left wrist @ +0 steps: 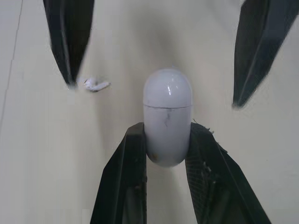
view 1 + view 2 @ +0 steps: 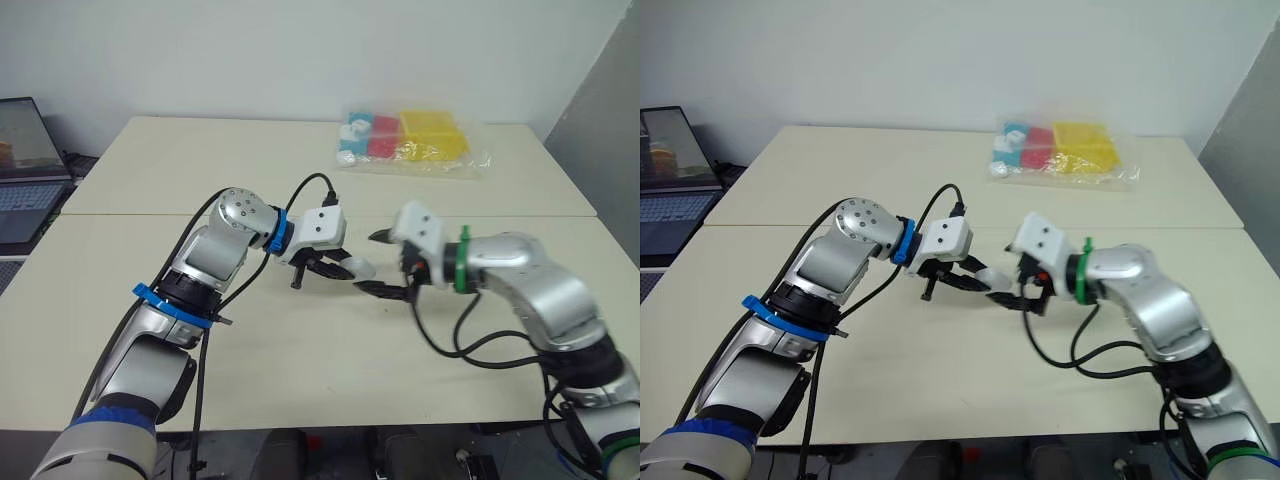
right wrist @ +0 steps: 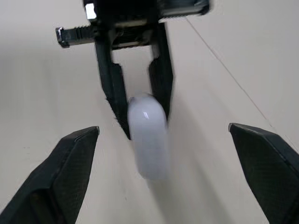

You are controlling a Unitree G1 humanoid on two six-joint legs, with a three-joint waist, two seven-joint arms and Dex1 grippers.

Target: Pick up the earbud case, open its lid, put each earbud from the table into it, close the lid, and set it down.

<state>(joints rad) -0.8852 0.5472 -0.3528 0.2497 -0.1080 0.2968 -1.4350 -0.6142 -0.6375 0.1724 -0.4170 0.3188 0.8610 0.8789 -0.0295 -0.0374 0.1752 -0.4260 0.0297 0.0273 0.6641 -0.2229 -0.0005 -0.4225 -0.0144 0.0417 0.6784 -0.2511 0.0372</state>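
My left gripper [image 2: 345,268] is shut on the lower body of the white earbud case [image 2: 358,268], held above the middle of the table with its lid closed. In the left wrist view the case [image 1: 167,116] sits upright between the two fingers [image 1: 126,177]. My right gripper [image 2: 383,264] faces it, open wide, with one black finger [image 1: 70,37] on each side of the case's lid end and not touching it. One white earbud [image 1: 96,85] lies on the table beneath the grippers.
A clear bag of coloured boxes [image 2: 410,140] lies at the back of the table, just right of centre. A laptop [image 2: 25,170] stands off the table's left side. A seam [image 2: 150,213] runs across the tabletop behind the arms.
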